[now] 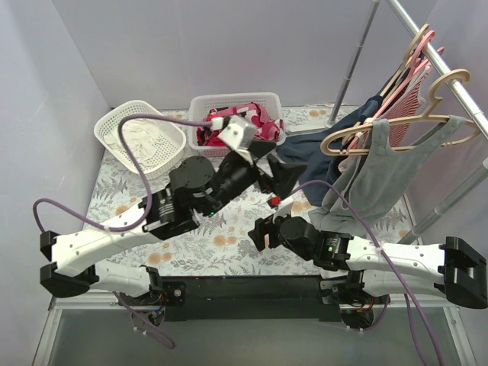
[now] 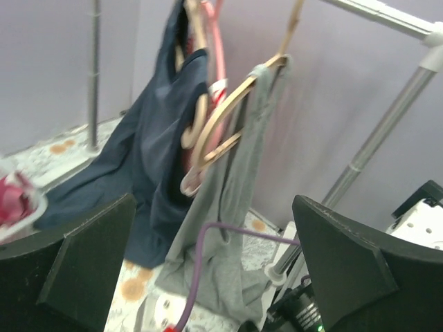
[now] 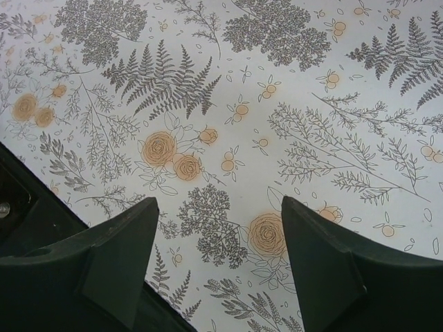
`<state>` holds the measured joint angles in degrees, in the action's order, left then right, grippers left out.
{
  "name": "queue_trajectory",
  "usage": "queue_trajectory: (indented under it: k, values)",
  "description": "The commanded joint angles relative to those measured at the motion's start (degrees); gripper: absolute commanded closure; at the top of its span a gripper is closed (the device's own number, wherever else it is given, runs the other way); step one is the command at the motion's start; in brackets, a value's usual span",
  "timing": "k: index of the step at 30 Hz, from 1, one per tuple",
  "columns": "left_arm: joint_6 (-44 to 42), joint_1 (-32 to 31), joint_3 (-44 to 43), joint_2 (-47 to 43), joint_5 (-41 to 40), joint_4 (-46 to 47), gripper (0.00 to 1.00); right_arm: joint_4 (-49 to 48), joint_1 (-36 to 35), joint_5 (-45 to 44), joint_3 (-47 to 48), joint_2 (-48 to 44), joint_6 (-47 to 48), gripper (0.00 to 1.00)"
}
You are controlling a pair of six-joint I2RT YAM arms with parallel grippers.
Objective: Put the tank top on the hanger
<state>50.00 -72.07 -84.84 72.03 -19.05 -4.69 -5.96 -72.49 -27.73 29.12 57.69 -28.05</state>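
Note:
The grey tank top (image 1: 379, 169) hangs from the tan hanger (image 1: 404, 122), whose hook sits on the rack rail (image 1: 450, 72). Its lower hem droops to the table. In the left wrist view the tank top (image 2: 239, 207) drapes over the hanger (image 2: 232, 111), a strap lying over one arm. My left gripper (image 1: 288, 177) is just left of the top, open, with nothing between its fingers (image 2: 90, 256). My right gripper (image 1: 261, 232) hovers open over the floral tablecloth (image 3: 221, 104), holding nothing.
A dark navy garment (image 1: 324, 149) and a pink hanger (image 1: 412, 61) with a striped top hang beside the tank top. Two white baskets stand at the back, one holding pale cloth (image 1: 141, 137) and one red-and-white clothes (image 1: 236, 118). Rack poles (image 1: 351, 65) rise at the right.

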Motion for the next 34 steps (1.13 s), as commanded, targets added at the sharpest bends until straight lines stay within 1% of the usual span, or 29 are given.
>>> queue_trajectory:
  k: [1,2,3,4,5,6,8,9,11,12,15,17,18,19,20,21,24,29,34]
  values:
    - [7.5,1.3,8.9,-9.0,-9.6,-7.1,0.02,-1.6,-0.3,-1.3,1.7,0.7,0.7,0.20]
    - [9.3,1.6,13.1,-10.4,-11.0,-8.0,0.02,-1.6,-0.3,-1.3,1.8,0.8,0.7,0.20]
    - [10.5,1.8,15.7,-13.6,-12.0,-9.7,0.02,-1.8,-0.4,-1.4,2.0,1.0,0.8,0.19]
    - [12.1,2.5,18.1,-14.9,-12.8,-10.6,0.02,-1.8,-0.3,-1.3,2.1,1.1,0.8,0.19]
    - [15.6,2.8,20.5,-16.4,-13.0,-11.4,0.02,-1.9,-0.3,-1.5,2.1,1.1,0.9,0.19]
    - [17.6,3.2,25.6,-17.7,-13.4,-13.3,0.02,-1.8,-0.3,-1.5,2.0,1.1,0.9,0.18]
    - [23.5,3.9,30.5,-21.2,-13.2,-14.9,0.02,-1.9,-0.2,-1.5,1.6,1.0,0.7,0.18]
    - [25.6,4.1,34.6,-22.2,-12.9,-16.0,0.02,-2.0,-0.3,-1.5,1.6,1.1,0.6,0.18]
    - [30.3,4.2,38.7,-25.3,-12.0,-16.1,0.02,-2.0,-0.3,-1.6,1.1,0.8,0.3,0.18]
    - [31.5,4.2,42.2,-26.3,-10.3,-15.6,0.02,-1.9,-0.3,-1.6,1.0,0.8,0.1,0.18]
    - [35.9,4.2,45.9,-28.3,-8.6,-15.1,0.02,-2.0,-0.3,-1.7,0.5,0.3,-0.6,0.18]
    - [39.2,4.2,47.0,-27.7,-7.8,-16.0,0.02,-2.0,-0.3,-1.5,0.4,0.0,-1.1,0.18]
    - [41.3,4.2,47.0,-27.1,-8.2,-18.9,0.02,-2.0,-0.4,-1.4,0.3,-0.2,-1.1,0.18]
    - [46.2,4.2,46.3,-26.2,-9.7,-21.0,0.02,-2.0,-0.4,-1.5,0.2,-0.6,-1.1,0.18]
    - [47.0,4.2,45.9,-25.5,-10.2,-22.7,0.02,-2.0,-0.3,-1.5,0.1,-1.1,-1.0,0.18]
    - [47.4,4.2,45.4,-23.9,-10.6,-25.8,0.02,-2.0,-0.3,-1.9,-0.1,-1.4,-0.9,0.18]
    - [47.2,4.2,44.0,-22.0,-13.2,-29.3,0.02,-1.9,-0.3,-2.7,-0.6,-2.7,-0.8,0.17]
    - [46.0,4.2,43.8,-23.2,-15.8,-28.8,0.02,-1.8,-0.3,-3.3,-0.8,-3.2,-0.5,0.17]
    - [44.2,4.2,44.8,-26.1,-17.0,-25.1,0.02,-1.8,-0.3,-3.7,-1.1,-3.5,-0.5,0.17]
